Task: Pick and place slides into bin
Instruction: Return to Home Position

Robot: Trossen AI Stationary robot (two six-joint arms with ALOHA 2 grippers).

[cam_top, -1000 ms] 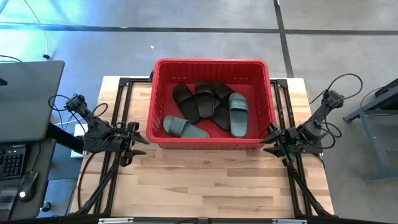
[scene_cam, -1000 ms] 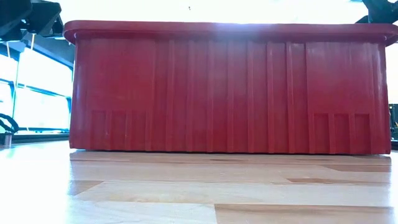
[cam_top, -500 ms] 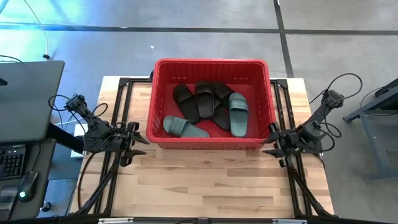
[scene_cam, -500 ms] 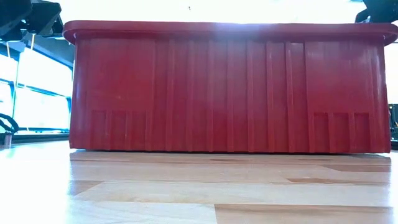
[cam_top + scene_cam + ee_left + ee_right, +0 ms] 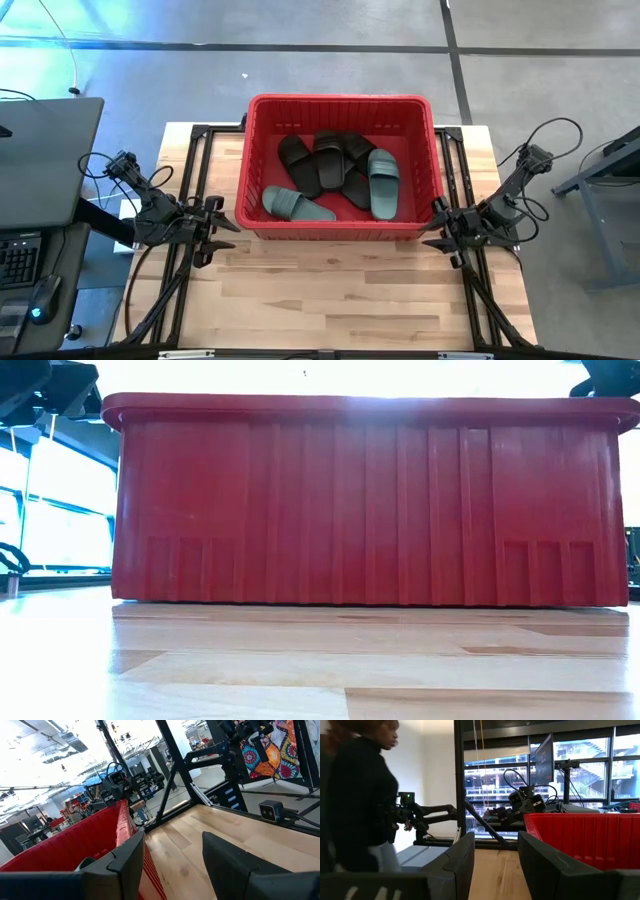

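Note:
The red bin (image 5: 340, 108) stands at the table's far middle; its near wall fills the low view (image 5: 365, 500). Inside lie several slides: black ones (image 5: 322, 160) in a heap at the middle, one teal-green slide (image 5: 295, 204) at the near left and another (image 5: 383, 182) at the right. My left gripper (image 5: 226, 224) is open and empty just left of the bin's near left corner. My right gripper (image 5: 432, 227) is open and empty just right of the bin's near right corner. The bin's rim also shows in the left wrist view (image 5: 122, 817) and its wall in the right wrist view (image 5: 580, 837).
Bare wooden table (image 5: 340, 300) lies in front of the bin. Black frame rails (image 5: 195, 180) run along both sides of the table. A person (image 5: 360, 795) stands beyond the table in the right wrist view. A desk with a laptop (image 5: 40, 150) stands left of the table.

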